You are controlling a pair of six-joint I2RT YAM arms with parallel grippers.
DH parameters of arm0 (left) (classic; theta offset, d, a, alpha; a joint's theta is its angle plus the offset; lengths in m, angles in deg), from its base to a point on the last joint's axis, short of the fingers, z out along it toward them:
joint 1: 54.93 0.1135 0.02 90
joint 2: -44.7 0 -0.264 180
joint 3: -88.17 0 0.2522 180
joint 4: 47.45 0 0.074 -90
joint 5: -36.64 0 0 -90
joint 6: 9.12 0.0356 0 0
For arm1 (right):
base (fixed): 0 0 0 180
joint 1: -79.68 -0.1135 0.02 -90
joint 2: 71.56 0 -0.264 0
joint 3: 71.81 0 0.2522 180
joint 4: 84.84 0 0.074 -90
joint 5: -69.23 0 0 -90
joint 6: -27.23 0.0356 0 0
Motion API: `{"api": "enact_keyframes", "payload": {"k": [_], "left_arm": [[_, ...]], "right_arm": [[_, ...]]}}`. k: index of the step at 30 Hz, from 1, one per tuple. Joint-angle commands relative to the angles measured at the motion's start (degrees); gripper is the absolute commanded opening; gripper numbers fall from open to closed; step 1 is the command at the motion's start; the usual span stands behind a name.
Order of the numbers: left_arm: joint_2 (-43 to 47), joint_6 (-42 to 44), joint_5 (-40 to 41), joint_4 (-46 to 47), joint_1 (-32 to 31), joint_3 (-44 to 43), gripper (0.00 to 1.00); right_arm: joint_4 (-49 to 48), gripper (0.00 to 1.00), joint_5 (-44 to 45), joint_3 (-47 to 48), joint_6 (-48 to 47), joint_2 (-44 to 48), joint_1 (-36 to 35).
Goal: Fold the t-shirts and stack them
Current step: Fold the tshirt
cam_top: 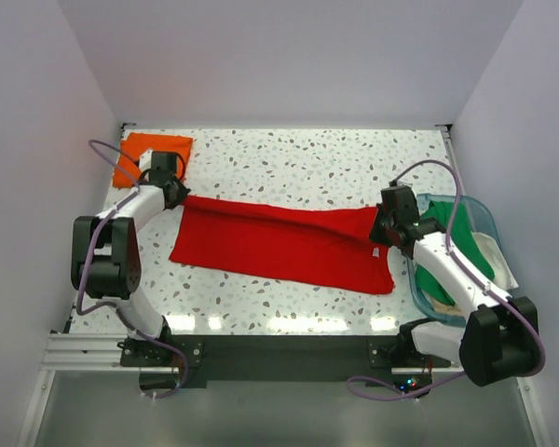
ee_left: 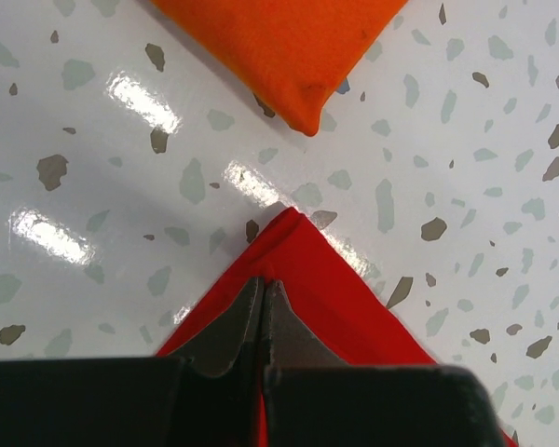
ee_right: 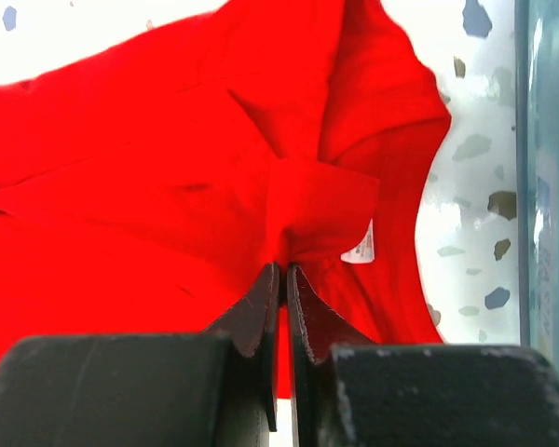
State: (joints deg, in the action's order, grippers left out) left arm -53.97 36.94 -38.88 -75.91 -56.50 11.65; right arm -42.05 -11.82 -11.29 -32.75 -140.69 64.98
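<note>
From above, the red shirt [cam_top: 279, 244] lies stretched in a long band across the table [cam_top: 307, 158]. Its left end is at the left gripper [cam_top: 177, 196] and its right end at the right gripper [cam_top: 380, 237]. The orange shirt [cam_top: 158, 149] sits folded in the back-left corner, just behind the left gripper. The green shirt [cam_top: 433, 277] lies in the tub [cam_top: 480, 216] at the right edge, under the right arm. Bare tabletop runs along the back and the front of the red band.

In the left wrist view, the left gripper [ee_left: 264, 289] is pinched closed on a pointed corner of the red shirt [ee_left: 326, 298]. The orange shirt's [ee_left: 289, 47] corner is near, with a strip of table [ee_left: 93, 140] between them.

In the right wrist view, the right gripper [ee_right: 282, 275] is clamped on a bunched fold of the red shirt [ee_right: 149, 186] beside the white label [ee_right: 361, 247]. The tub wall [ee_right: 540, 186] stands close on the right, with a narrow gap of table [ee_right: 456, 223] beyond the shirt's edge.
</note>
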Motion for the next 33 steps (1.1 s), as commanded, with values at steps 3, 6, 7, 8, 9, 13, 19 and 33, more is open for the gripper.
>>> {"api": "enact_keyframes", "payload": {"k": [3,6,7,8,9,13,19,33], "left_arm": [[4.0,-2.5,1.4,1.9,0.6,3.1,0.00],[5.2,-3.5,0.7,2.6,0.6,5.6,0.00],[5.4,-3.6,0.6,2.8,0.6,6.8,0.00],[5.7,-4.1,0.5,2.8,0.6,7.3,0.00],[5.9,-4.3,0.5,2.9,0.6,8.2,0.00],[7.2,-5.1,0.5,3.9,0.7,10.4,0.03],[10.9,-5.4,0.2,5.2,0.8,13.3,0.34],[15.0,-3.6,-3.1,4.9,-3.7,11.3,0.55]], "right_arm": [[-0.9,0.00,-0.7,-2.6,1.8,2.7,-0.3],[-0.5,0.00,-1.2,-3.5,2.4,3.2,-0.3],[-0.4,0.00,-1.3,-3.8,2.5,3.9,-0.3],[-0.1,0.00,-1.4,-4.3,2.5,4.2,-0.4],[-0.1,0.00,-1.7,-4.7,2.6,4.6,-0.3],[-0.6,0.02,-4.0,-6.9,3.0,6.5,-0.3],[-1.4,0.35,-7.6,-9.4,3.6,9.3,-0.3],[-9.8,0.53,-4.5,0.4,-0.6,-3.4,-0.3]]}}
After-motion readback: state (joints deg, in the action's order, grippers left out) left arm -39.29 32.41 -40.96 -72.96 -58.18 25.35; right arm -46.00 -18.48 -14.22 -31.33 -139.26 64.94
